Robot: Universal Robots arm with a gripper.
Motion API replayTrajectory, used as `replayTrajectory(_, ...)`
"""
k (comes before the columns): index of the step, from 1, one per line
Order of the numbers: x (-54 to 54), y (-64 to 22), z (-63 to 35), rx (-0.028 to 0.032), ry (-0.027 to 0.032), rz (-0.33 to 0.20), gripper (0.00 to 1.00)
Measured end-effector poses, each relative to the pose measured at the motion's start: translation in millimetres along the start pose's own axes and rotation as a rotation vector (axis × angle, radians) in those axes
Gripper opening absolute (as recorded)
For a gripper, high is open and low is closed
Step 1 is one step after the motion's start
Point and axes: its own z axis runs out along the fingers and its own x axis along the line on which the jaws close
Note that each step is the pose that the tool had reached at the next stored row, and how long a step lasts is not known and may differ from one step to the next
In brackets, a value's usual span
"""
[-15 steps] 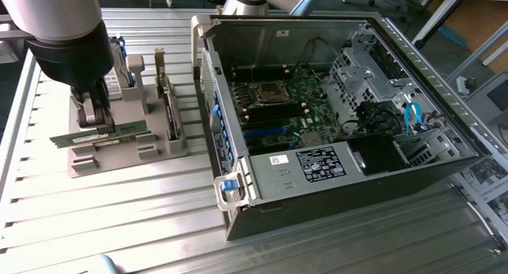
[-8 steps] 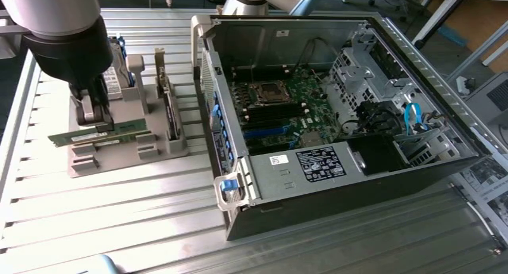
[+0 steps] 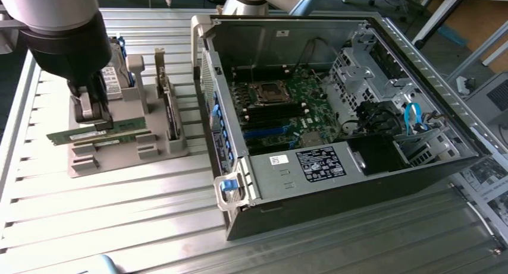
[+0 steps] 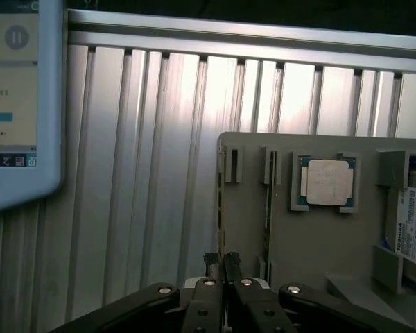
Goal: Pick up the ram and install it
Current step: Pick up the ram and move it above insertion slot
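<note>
At the exterior view's left, the tool (image 3: 93,120) is seen closed on the middle of the long, thin green circuit-board ram stick (image 3: 119,126). The stick is held level just over the grey plastic holder block (image 3: 87,164) on the ribbed aluminium tabletop (image 3: 119,226).

In the wrist view, the fingertips (image 4: 234,263) are pressed together on the stick's thin edge. A centred grip and a level stick are judged necessary, so that neither end is caught in the holder slots.
</note>
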Motion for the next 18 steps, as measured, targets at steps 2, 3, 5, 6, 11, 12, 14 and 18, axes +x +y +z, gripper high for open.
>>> replayTrajectory(2,0.1,0.0,-1.5,0.0000,0.0009,0.000,0.12)
replayTrajectory(3,0.1,0.1,-2.8,-0.0002,0.0017,0.000,0.12)
replayTrajectory(5,0.2,0.1,-3.8,-0.0002,0.0024,0.000,0.12)
replayTrajectory(6,0.2,0.1,-4.3,-0.0002,0.0027,0.000,0.12)
replayTrajectory(11,0.3,0.2,-6.5,-0.0004,0.0051,0.000,0.12)
replayTrajectory(12,0.3,0.2,-7.1,-0.0004,0.0056,0.000,0.12)
replayTrajectory(14,0.4,0.2,-8.2,-0.0006,0.0068,0.000,0.12)
replayTrajectory(18,0.5,0.3,-10.3,-0.0009,0.0091,0.000,0.12)
